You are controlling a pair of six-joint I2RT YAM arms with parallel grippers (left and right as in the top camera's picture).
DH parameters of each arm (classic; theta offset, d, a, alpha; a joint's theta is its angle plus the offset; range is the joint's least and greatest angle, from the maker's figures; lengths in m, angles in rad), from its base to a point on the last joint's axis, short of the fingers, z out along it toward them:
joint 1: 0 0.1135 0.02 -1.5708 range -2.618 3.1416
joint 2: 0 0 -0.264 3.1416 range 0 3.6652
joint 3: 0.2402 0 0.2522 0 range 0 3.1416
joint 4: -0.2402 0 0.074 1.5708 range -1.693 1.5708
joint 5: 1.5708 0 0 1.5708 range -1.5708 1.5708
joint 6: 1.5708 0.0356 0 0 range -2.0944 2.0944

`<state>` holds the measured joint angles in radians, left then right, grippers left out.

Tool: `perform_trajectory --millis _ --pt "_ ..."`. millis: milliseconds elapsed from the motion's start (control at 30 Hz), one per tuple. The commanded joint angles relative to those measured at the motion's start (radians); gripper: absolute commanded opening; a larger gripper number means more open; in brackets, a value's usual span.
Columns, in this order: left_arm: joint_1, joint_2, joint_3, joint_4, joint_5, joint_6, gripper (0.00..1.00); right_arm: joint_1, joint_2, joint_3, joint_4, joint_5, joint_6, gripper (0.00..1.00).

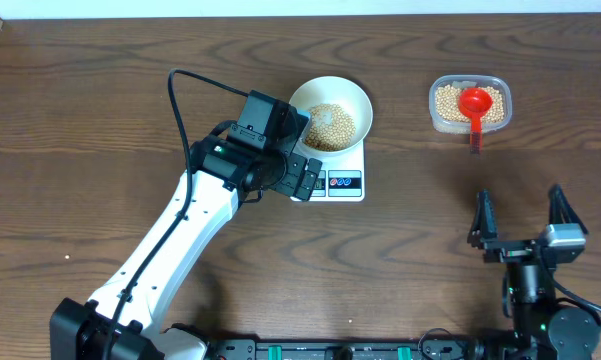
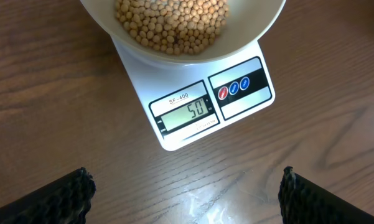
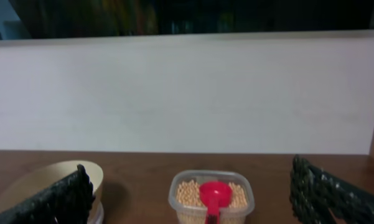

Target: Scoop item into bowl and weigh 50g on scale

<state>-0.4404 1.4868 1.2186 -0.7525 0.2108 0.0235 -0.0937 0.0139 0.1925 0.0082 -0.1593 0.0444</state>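
Beans (image 1: 330, 125): small, hard, loose, roll freely. Some in bowl (image 1: 358, 95) on scale (image 1: 345, 185), toward surface's far edge; display seemingly reads 50. Lift by bowl rim. Left hand (image 2: 187, 193), right hand (image 1: 520, 212): both apart, empty.

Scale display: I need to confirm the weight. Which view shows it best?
Left wrist: the display faces the camera sharply, reading 50. Overhead, the left gripper covers it; only the button end of the scale shows. The right wrist sees the bowl from the side, no display.
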Motion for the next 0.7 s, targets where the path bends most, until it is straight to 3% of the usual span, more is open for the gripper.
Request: perform_trajectory --millis 0,267,467,667 --pt "0.002 0.01 -0.007 -0.002 -0.002 0.002 0.96 0.014 -0.009 -0.055 0.05 0.04 0.01 0.99" --pt "0.002 0.01 -0.007 -0.002 -0.002 0.002 0.96 0.055 -0.009 -0.189 0.156 0.114 0.01 0.99" --pt "0.002 0.01 -0.007 -0.002 -0.002 0.002 0.96 0.064 -0.009 -0.187 0.093 0.158 0.01 0.99" --pt "0.002 0.01 -0.007 -0.002 -0.002 0.002 0.96 0.063 -0.006 -0.187 -0.08 0.227 -0.011 0.99"
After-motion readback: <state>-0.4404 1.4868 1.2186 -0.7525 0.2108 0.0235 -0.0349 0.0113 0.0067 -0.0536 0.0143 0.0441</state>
